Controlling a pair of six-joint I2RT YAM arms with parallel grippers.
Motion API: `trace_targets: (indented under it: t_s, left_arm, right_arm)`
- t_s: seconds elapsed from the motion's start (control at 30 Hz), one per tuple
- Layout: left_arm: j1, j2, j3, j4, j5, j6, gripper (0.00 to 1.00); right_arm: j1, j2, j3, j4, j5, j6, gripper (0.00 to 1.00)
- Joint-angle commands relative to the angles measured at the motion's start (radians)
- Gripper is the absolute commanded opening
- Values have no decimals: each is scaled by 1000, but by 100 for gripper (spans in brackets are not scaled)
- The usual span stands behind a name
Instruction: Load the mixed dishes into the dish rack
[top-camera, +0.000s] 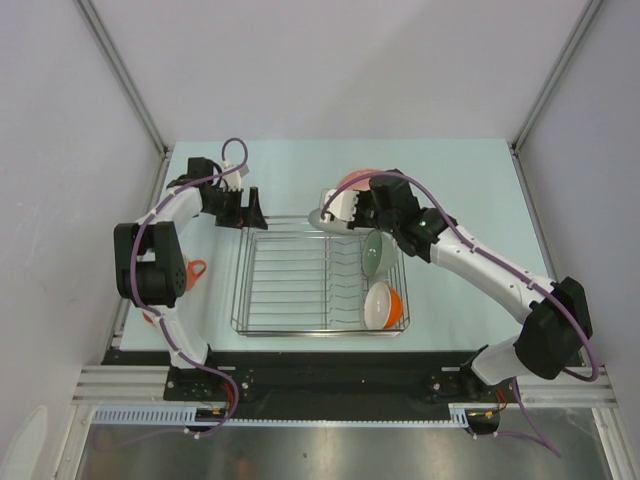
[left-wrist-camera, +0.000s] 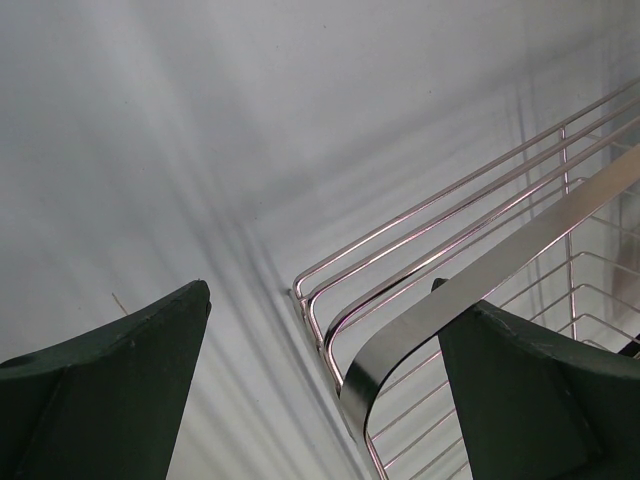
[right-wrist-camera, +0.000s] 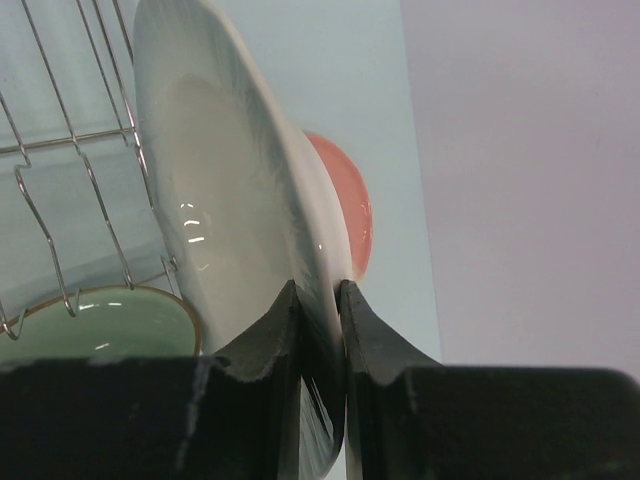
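Observation:
The chrome wire dish rack (top-camera: 300, 280) stands mid-table. A sage green bowl (top-camera: 375, 252) and an orange-outside white-inside bowl (top-camera: 383, 306) stand on edge at its right end. My right gripper (top-camera: 332, 212) is shut on the rim of the white shallow bowl (right-wrist-camera: 225, 200) and holds it tilted on edge over the rack's far right corner. The pink-and-cream plate (right-wrist-camera: 347, 210) lies on the table just behind it. The green bowl (right-wrist-camera: 100, 320) shows below. My left gripper (top-camera: 250, 208) is open and empty at the rack's far left corner (left-wrist-camera: 335, 320). The orange mug (top-camera: 194, 269) sits left of the rack. The small pink cup is hidden.
The left arm's elbow (top-camera: 150, 265) hangs over the mug. Grey walls and metal posts close in the table's left, right and far sides. The rack's left and middle tines (top-camera: 285, 275) hold nothing.

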Motion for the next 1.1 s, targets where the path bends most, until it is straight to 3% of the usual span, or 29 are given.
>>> trace_targets:
  t_s: [0.0, 0.4, 0.6, 0.83, 1.07]
  left_arm:
    - [0, 0, 16, 50, -24, 14, 97]
    - [-2, -11, 5, 53, -27, 11, 97]
    - [-2, -19, 4, 55, -38, 20, 97]
    - [-2, -19, -12, 67, -44, 28, 97]
    - [-2, -16, -21, 78, -43, 24, 97]
  right_arm:
    - [-4, -48, -10, -77, -102, 75, 0]
    - [-94, 91, 174, -268, -276, 111, 0]
    - [-65, 155, 199, -315, -253, 108, 0]
    - [-34, 128, 178, -333, -201, 117, 0]
    - [-36, 76, 164, -385, -242, 183, 0]
